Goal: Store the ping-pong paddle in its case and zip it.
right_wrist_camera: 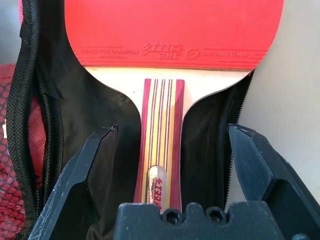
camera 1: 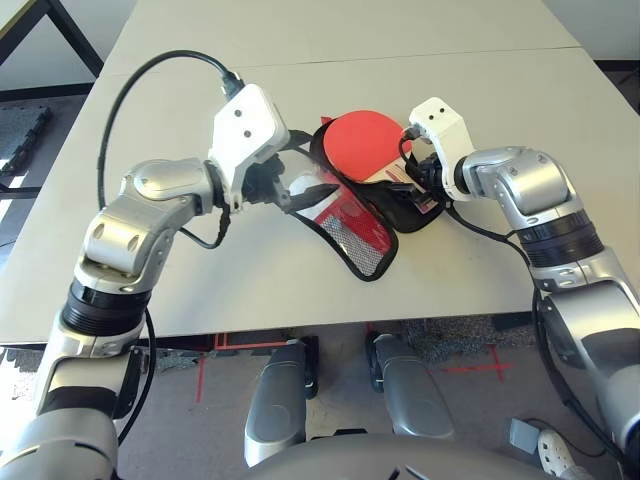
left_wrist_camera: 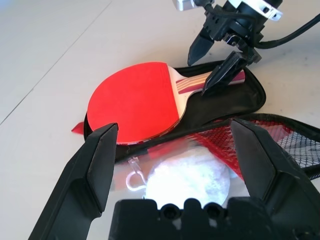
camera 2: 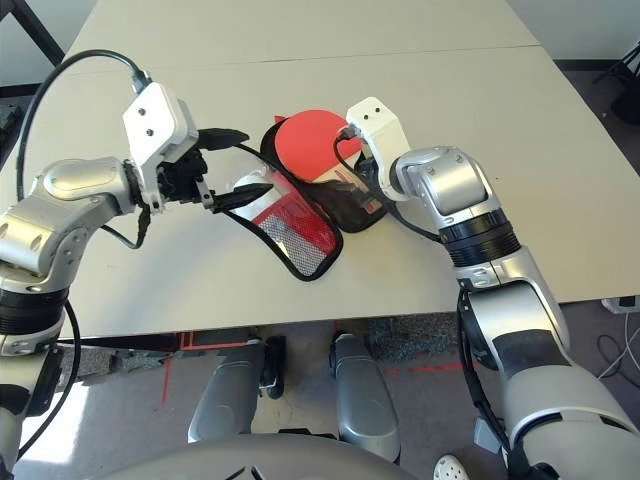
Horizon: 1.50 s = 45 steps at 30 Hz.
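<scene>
- Left tool: fingers apart, nothing between them. It hovers just left of the case, beside the flipped-open mesh flap.
- Case: lies open on the surface. Black-lined lower half is flat on the surface; the red-and-mesh flap is folded out toward the robot.
- Case contents: the ping-pong paddle rests on the black lining, red face up. Its handle lies along the narrow neck of the case. The round blade seems to overhang the far rim slightly, though I cannot tell for sure.
- Second container: a clear pouch with something white and soft inside sits in the case's open flap. It is closest to the left tool, and it is a task item.
- Right tool: fingers apart, standing either side of the paddle handle at the case neck. Neither finger touches the wood, and the paddle is not gripped.
- Step in hand, by my judgement: paddle is placed; the pouch must be packed in the flap next.
- To do it well:
  - Lift the right tool clear of the case neck.
  - Settle the pouch inside the flap's piped edge with the left tool.
  - Only then fold the flap squarely over the blade so the zip halves meet.
  - Check the blade sits fully inside the rim first.
</scene>
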### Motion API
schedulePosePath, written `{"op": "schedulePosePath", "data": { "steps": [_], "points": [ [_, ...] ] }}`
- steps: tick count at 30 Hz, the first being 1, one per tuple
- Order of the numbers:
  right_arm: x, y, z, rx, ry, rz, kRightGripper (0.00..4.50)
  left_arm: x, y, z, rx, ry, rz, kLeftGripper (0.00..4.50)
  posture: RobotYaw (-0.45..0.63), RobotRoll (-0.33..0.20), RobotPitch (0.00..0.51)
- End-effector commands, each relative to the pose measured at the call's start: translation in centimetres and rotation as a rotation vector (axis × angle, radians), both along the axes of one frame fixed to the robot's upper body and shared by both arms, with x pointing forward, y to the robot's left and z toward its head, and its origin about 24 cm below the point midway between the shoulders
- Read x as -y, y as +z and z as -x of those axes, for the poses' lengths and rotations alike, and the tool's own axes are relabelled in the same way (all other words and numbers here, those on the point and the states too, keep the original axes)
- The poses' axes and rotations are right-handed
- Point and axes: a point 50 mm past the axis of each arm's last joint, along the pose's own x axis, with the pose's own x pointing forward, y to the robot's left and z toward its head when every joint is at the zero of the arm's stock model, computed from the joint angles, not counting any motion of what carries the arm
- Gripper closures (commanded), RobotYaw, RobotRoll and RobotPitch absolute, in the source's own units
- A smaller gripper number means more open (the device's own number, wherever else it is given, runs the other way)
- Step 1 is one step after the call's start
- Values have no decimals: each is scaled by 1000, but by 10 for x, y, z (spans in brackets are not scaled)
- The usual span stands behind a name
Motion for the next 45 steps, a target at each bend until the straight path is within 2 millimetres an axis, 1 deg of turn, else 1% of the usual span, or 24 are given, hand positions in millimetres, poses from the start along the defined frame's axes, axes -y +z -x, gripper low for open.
{"op": "schedulePosePath", "data": {
  "steps": [1, 3, 4, 10, 11, 16, 19, 21, 23, 26, 28, 29, 33, 34, 36, 38, 39, 40, 42, 43, 45],
  "points": [
    [-1, -9, 1, -28, 16, 12, 203, 3, 1, 5, 4, -21, -10, 0, 115, 0, 212],
    [-2, -10, 2, -31, 21, 12, 653, 4, 1, 5, 5, -22, -8, 0, 118, 0, 216],
    [-3, -10, 2, -33, 25, 13, 971, 4, 1, 6, 5, -22, -7, 0, 118, 0, 216],
    [-5, -11, 5, -38, 61, 20, 3283, 5, -1, 5, 2, -25, -6, 0, 118, 0, 218],
    [-4, -11, 5, -38, 64, 21, 3463, 5, -1, 5, 1, -25, -6, 0, 118, 0, 218],
    [-5, -9, 8, -38, 93, 20, 3467, 5, -3, 5, -3, -23, -7, 0, 116, 0, 219],
    [-3, -9, 6, -39, 63, 16, 3467, 5, -4, 5, -5, -23, -11, 0, 115, 0, 219],
    [0, -8, 4, -43, 24, 6, 2728, 4, -2, 4, 2, -20, -12, 0, 115, 0, 220],
    [2, -5, 3, -45, 20, -17, 2189, 1, 2, 4, 18, -7, -16, 0, 115, 0, 221],
    [6, -1, 4, -41, 28, -45, 1023, -6, 9, 4, 43, 17, -22, 0, 114, 0, 223],
    [17, 6, 5, -35, 24, -73, 282, -21, 23, 4, 88, 75, -42, 0, 116, 0, 224],
    [22, 9, 5, -33, 25, -87, 17, -29, 30, 5, 106, 104, -49, 0, 117, 0, 226],
    [40, 23, 8, -5, 36, -153, 17, -60, 48, 9, 148, 211, -81, 0, 129, 0, 229],
    [43, 26, 8, 6, 38, -175, 17, -67, 50, 10, 150, 239, -82, 0, 133, 0, 230],
    [49, 34, 8, 66, 53, -220, 17, -85, 49, 12, 134, 304, -125, 0, 137, 0, 231],
    [53, 42, 8, 121, 67, -263, 17, -101, 39, 14, 84, 357, -161, 0, 139, 0, 230],
    [54, 44, 8, 139, 70, -281, 17, -106, 35, 16, 65, 369, -167, 0, 140, 0, 229],
    [58, 47, 7, 165, 54, -313, 17, -109, 25, 17, 33, 375, -185, 0, 140, 0, 230],
    [64, 52, 3, 223, 24, -376, 17, -107, 5, 18, -29, 362, -208, 0, 138, 0, 229],
    [66, 54, 1, 242, 15, -395, 17, -106, 0, 19, -44, 355, -214, 0, 135, 0, 228],
    [70, 56, -2, 293, -11, -429, 17, -95, -10, 18, -64, 315, -214, 0, 130, 0, 226]
  ]
}}
